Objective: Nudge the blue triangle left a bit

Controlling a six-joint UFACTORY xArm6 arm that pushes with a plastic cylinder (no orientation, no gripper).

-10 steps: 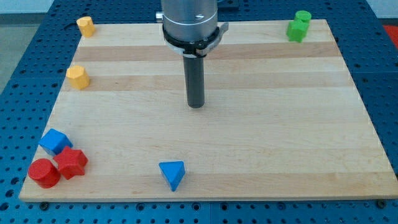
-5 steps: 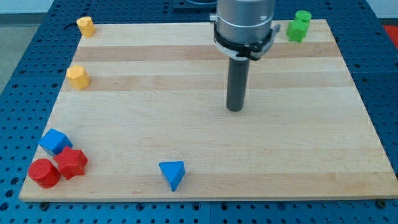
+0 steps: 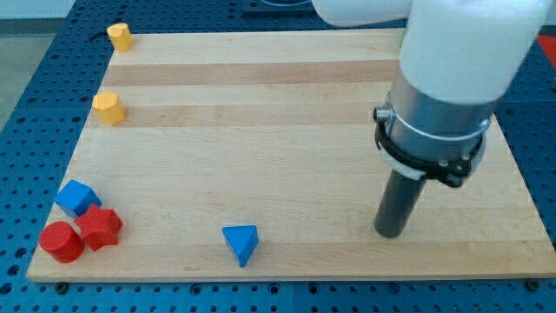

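six blocks showed on the wooden board (image 3: 287, 122). the blue triangle (image 3: 241, 243) lay near the view's bottom edge, left of centre. my tip (image 3: 389, 233) stood on the board well to the triangle's right, at about the same height in the view, touching no block. the rod carried nothing and had no jaws to open. a blue cube (image 3: 76, 198), a red star (image 3: 101, 228) and a red cylinder (image 3: 61, 242) clustered at bottom left. two yellow blocks (image 3: 109, 108) (image 3: 120, 36) sat at upper left. no readable writing appeared.
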